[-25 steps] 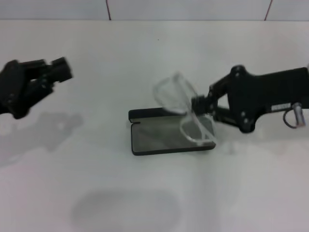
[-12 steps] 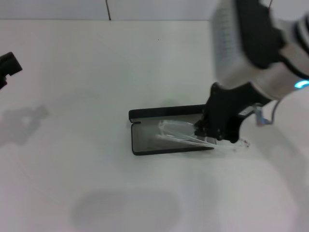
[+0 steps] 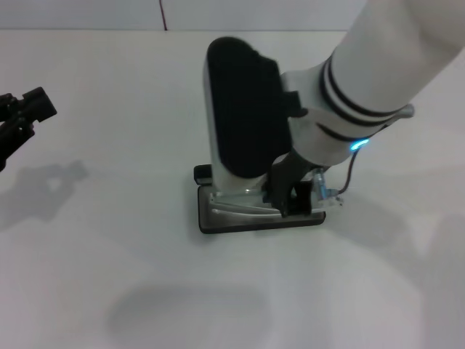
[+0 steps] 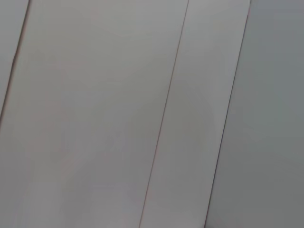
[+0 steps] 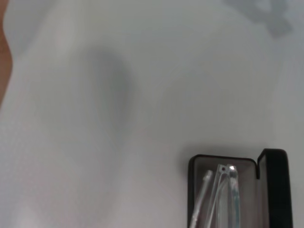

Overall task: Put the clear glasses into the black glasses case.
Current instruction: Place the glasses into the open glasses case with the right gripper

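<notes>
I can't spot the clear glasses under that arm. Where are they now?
In the head view the glasses are just above the open case at table centre, held by the right gripper. The right wrist view shows them over its tray.

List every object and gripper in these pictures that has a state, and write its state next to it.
black glasses case: open on the table, lid up behind.
clear glasses: held just above the case's open tray.
right gripper: down over the case holding the glasses.
left gripper: raised at the robot's far left, away from the case, holding nothing.
</notes>
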You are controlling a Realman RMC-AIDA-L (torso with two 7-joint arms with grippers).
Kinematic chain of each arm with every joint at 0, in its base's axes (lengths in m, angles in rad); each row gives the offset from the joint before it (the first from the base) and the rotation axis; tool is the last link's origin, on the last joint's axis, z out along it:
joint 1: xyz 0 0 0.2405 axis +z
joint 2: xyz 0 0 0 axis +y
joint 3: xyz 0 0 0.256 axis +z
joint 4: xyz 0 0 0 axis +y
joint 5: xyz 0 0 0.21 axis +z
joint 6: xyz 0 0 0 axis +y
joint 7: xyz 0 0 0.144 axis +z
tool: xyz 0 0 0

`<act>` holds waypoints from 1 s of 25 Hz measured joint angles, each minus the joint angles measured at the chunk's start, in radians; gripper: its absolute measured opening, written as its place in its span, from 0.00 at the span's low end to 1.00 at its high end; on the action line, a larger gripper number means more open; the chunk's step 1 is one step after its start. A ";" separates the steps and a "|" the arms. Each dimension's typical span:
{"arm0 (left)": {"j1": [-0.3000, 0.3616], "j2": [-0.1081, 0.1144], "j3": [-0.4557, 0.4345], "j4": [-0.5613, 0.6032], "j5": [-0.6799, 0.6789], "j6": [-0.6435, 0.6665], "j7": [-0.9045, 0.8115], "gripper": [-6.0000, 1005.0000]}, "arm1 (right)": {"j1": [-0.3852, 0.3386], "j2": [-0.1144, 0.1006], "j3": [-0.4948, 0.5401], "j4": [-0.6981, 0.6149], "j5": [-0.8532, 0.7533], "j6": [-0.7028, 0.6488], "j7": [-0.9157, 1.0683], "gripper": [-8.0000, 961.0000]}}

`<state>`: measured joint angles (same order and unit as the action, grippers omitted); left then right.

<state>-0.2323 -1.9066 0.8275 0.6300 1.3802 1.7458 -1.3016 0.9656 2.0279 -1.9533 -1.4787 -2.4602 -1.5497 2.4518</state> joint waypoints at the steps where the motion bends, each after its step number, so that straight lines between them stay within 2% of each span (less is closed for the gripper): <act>1: -0.001 0.000 -0.001 -0.001 0.000 0.000 0.000 0.14 | 0.004 0.000 -0.030 0.002 -0.014 0.026 0.019 0.06; 12: -0.008 -0.006 -0.036 -0.002 -0.004 -0.001 -0.005 0.14 | -0.031 0.000 -0.158 0.007 -0.093 0.159 0.100 0.06; 19: -0.020 -0.009 -0.038 -0.021 -0.005 -0.002 -0.004 0.14 | -0.037 0.000 -0.282 0.010 -0.238 0.222 0.210 0.06; 25: -0.031 -0.009 -0.060 -0.047 0.001 -0.002 0.004 0.14 | -0.052 0.000 -0.306 0.019 -0.268 0.282 0.222 0.06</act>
<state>-0.2630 -1.9155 0.7672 0.5829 1.3807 1.7439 -1.2974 0.9135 2.0278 -2.2589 -1.4601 -2.7282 -1.2672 2.6740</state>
